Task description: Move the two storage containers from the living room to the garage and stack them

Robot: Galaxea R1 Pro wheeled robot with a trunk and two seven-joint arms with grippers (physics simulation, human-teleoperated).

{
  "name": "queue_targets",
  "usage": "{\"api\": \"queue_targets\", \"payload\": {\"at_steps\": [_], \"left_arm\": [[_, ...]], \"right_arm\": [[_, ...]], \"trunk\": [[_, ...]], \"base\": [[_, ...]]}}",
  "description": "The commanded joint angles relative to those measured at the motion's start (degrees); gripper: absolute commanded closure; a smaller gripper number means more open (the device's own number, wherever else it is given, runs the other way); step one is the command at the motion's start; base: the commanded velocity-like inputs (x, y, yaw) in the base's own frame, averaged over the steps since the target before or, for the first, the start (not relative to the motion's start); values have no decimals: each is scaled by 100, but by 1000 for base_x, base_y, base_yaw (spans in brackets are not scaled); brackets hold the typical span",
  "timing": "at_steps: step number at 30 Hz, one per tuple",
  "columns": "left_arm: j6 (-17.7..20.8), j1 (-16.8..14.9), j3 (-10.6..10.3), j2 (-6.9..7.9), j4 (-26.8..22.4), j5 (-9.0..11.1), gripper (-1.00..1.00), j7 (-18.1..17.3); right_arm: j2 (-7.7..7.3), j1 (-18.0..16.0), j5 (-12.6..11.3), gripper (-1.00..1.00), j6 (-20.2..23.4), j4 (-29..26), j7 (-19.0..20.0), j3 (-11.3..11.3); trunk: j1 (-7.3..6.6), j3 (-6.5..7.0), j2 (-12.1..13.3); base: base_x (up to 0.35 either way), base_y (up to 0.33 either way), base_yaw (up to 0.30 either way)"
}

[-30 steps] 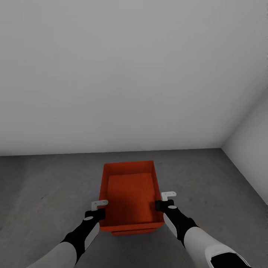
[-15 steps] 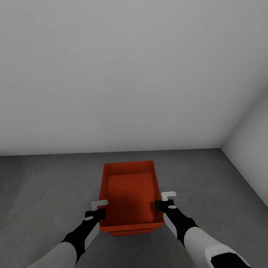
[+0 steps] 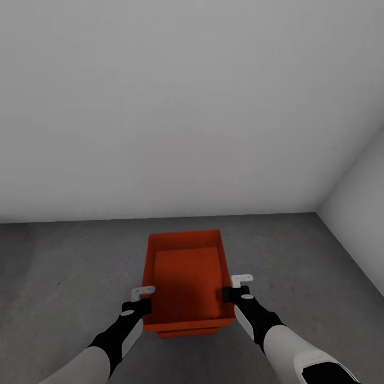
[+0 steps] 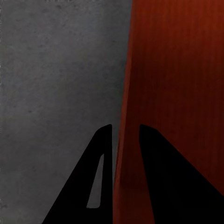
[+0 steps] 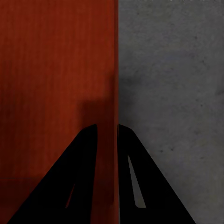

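Observation:
In the head view an orange-red storage container (image 3: 186,277) hangs low over the dark grey garage floor (image 3: 64,266), open top upward. A strip of a second orange-red container (image 3: 189,333) shows just under its near edge. My left gripper (image 3: 143,298) straddles the upper container's left wall and my right gripper (image 3: 234,288) its right wall. In the left wrist view the gripper (image 4: 125,126) has the container wall (image 4: 177,70) between its dark fingers. The right wrist view has the gripper (image 5: 107,125) open around the wall, with a gap on the inner side.
A plain white wall (image 3: 186,106) stands straight ahead, and a second white wall (image 3: 362,213) meets it in a corner at the right. Rough grey floor (image 4: 46,70) spreads to both sides of the containers (image 5: 177,70).

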Motion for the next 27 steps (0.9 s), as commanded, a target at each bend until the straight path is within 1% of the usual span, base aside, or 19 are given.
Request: {"api": "queue_targets", "payload": {"at_steps": [1, 23, 27], "left_arm": [[38, 2, 94, 3, -9, 286, 100, 102], [46, 2, 109, -3, -36, 294, 100, 96], [46, 2, 110, -2, -36, 290, 100, 95]], "right_arm": [[-3, -7, -98, 100, -234, -32, -64, -169], [-3, -5, -108, 100, -234, -32, -64, -176], [-3, -5, -108, 100, -234, -32, -64, -176]], "trunk": [[3, -9, -10], [3, -9, -10], [91, -81, -170]], "base": [[0, 0, 0], [0, 0, 0], [0, 0, 0]]}}
